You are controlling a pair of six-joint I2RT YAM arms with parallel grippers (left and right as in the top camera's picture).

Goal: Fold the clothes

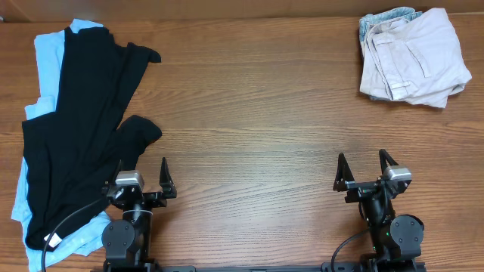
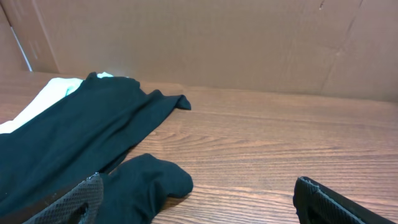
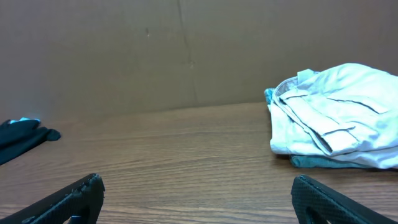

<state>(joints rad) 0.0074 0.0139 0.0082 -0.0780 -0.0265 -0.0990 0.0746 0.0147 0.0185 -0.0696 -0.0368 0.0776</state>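
A black short-sleeved garment lies crumpled at the table's left side, on top of a light blue garment; a small white label shows near its front end. My left gripper is open and empty at the front left, with one black sleeve just ahead of its left finger. The black garment also shows in the left wrist view. My right gripper is open and empty at the front right, over bare wood.
A folded pile of pale beige and blue clothes lies at the back right; it also shows in the right wrist view. A cardboard wall stands behind the table. Wooden tabletop spans the middle.
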